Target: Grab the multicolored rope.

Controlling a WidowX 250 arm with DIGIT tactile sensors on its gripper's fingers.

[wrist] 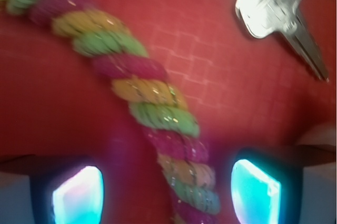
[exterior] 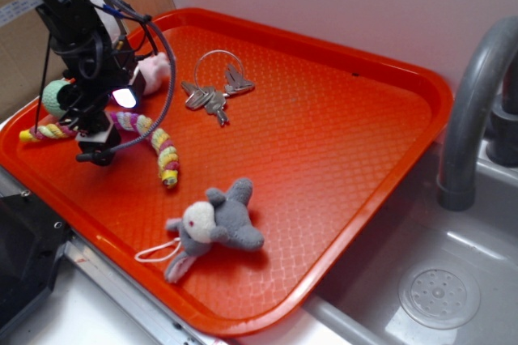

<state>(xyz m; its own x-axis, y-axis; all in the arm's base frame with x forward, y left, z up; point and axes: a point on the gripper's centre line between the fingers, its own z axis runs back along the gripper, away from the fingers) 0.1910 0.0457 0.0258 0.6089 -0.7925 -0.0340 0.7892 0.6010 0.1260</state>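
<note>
The multicolored rope [exterior: 154, 136] lies curved on the orange tray [exterior: 324, 134] at the left, twisted in pink, yellow, green and maroon. My gripper [exterior: 97, 146] is low over its middle. In the wrist view the rope [wrist: 152, 108] runs from the top left down between my two glowing fingertips [wrist: 255, 190]. The jaws stand open, one on each side of the rope, not touching it. The rope's middle is partly hidden behind the arm in the exterior view.
A bunch of keys [exterior: 214, 94] lies on the tray behind the rope, and one key [wrist: 274, 13] shows at the wrist view's top right. A grey plush animal [exterior: 217, 223] lies near the front. A pink plush [exterior: 154, 70] and green crocheted ball [exterior: 55, 95] sit behind the arm. A sink and faucet [exterior: 477, 110] are at right.
</note>
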